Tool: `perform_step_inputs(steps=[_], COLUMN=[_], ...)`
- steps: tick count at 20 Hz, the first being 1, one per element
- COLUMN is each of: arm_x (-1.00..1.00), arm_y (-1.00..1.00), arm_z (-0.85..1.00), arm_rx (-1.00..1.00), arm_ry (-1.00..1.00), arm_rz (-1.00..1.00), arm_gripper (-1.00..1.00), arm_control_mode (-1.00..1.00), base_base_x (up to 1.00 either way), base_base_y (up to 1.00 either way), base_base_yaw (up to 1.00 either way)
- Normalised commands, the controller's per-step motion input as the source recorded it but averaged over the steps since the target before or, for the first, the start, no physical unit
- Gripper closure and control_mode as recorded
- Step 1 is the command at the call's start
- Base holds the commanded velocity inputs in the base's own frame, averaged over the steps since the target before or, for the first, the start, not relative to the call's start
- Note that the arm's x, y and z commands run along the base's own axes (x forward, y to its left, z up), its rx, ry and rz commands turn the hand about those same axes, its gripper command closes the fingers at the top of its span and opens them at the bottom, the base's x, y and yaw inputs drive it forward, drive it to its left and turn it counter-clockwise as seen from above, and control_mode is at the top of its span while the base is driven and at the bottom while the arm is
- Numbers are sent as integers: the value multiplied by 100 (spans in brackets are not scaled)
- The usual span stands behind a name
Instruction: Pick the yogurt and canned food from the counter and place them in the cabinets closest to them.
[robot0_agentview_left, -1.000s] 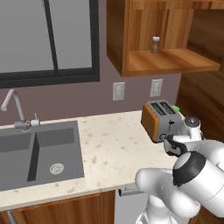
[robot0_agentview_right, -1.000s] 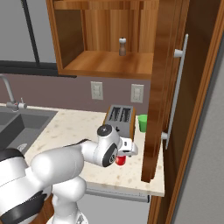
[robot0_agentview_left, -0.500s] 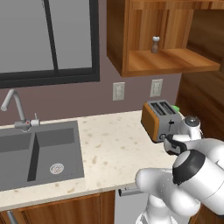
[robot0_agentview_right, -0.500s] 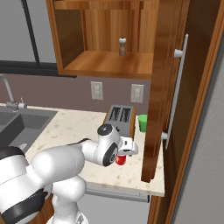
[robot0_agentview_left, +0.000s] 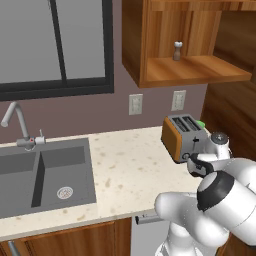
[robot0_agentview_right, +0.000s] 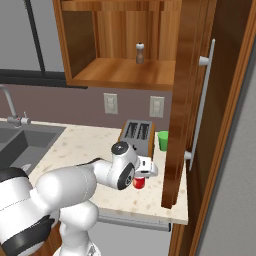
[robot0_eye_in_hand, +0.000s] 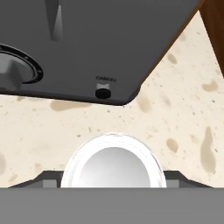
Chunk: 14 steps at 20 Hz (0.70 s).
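Pincer straddles yogurt on counter by toaster; grip unclear

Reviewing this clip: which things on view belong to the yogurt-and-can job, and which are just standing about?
Job:
yogurt, under the gripper
counter
cabinet, open

Standing about:
toaster
green cup
pepper shaker on the cabinet shelf
sink
faucet
wall outlets

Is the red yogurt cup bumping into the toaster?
Apart. In the hand view, speckled counter shows between the yogurt rim and the toaster.
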Motion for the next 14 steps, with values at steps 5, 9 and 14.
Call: perform_step_inputs(steps=[5, 9, 14], arm_x=[0, 0, 0], arm_y=[0, 0, 0], arm_z=[0, 15, 36], arm_rx=[0, 0, 2], arm_ry=[0, -1, -1], arm_rz=[0, 0, 0], arm_gripper=[100, 100, 100], arm_control_mode=[-100, -100, -100], base_base_x=[0, 0, 0], base_base_y=[0, 0, 0], base_base_yaw=[0, 0, 0])
